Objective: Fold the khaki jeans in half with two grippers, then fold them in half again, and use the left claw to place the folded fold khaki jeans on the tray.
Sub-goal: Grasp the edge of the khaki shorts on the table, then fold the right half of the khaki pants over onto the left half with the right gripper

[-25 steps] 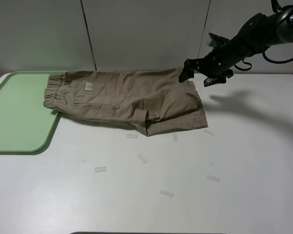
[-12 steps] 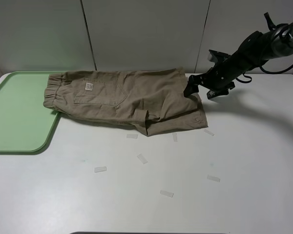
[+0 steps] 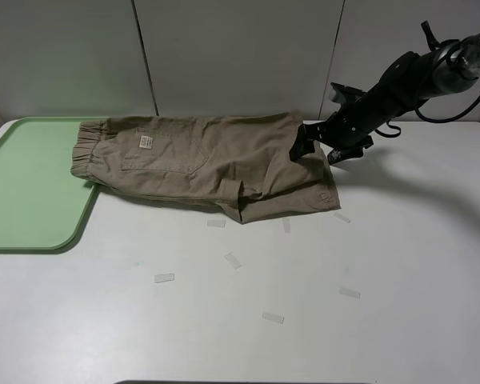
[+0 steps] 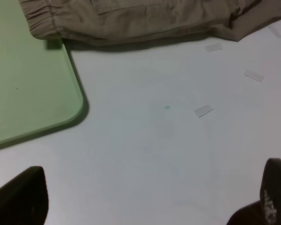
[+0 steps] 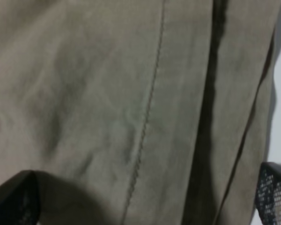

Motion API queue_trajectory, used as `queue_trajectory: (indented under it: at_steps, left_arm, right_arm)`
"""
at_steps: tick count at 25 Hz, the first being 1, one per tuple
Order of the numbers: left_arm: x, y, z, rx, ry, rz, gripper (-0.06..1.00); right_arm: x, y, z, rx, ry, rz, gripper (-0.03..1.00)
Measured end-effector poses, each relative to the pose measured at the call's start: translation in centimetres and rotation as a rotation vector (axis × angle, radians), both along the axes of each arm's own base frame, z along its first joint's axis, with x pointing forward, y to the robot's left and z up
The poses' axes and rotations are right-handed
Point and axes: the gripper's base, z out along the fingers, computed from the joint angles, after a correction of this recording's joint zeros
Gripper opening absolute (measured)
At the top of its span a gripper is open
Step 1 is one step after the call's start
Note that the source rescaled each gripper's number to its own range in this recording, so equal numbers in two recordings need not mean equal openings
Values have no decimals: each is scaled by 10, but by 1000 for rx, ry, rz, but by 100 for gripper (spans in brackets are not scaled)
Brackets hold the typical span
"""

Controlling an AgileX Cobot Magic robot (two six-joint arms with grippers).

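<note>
A: Quick status pls. Where are the khaki jeans [image 3: 208, 164]?
B: Flat on the white table [image 3: 384, 264], far-middle, long side running left-right. Elastic waistband is at the left end, lying over the far-right edge of the tray [image 3: 24, 192]. The rest of the cloth is on the table, leg hems at the right end. White label [image 3: 146, 141] faces up nr the waistband.
A: Tray itself?
B: Pale green, rounded corners, at the far-left of the table.
A: What about the right gripper [image 3: 320, 146]?
B: Reaches in from the far right, tips down at the far-right corner of the jeans, by the hem. Jaws apart: one tip over the cloth, the other just off its edge. Its wrist cam is filled w/ khaki fabric & a seam btw the two tips, v. close. Can't tell if it's touching the cloth. Not clamped on anything.
A: And the left claw [image 4: 147, 201]?
B: Not in the high view. Its own cam shows both fingertips [image 4: 18, 199] spread wide w/ only table btw them, holding nothing. It's over the near side of the table; the tray's rounded near-right corner and the jeans' near edge lie beyond it.
A: Anything else?
B: A few small pale tape strips [image 3: 234, 260], scattered on the table nearer than the jeans.
</note>
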Motion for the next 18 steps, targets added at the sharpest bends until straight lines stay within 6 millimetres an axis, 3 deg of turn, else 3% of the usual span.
queue_trajectory:
  at_steps: [6,7,13,18]
  left_arm:
    - [0,0,0,0,0,0,100]
    - [0,0,0,0,0,0,100]
    - [0,0,0,1,0,0,100]
    - [0,0,0,0,0,0,100]
  right_arm:
    - [-2,10,0,-17,-12,30,97]
    - [-2,12,0,-13,-11,29,93]
    - [-15,50,-4,49,50,92,44]
    - [-16,55,-4,49,50,102,30]
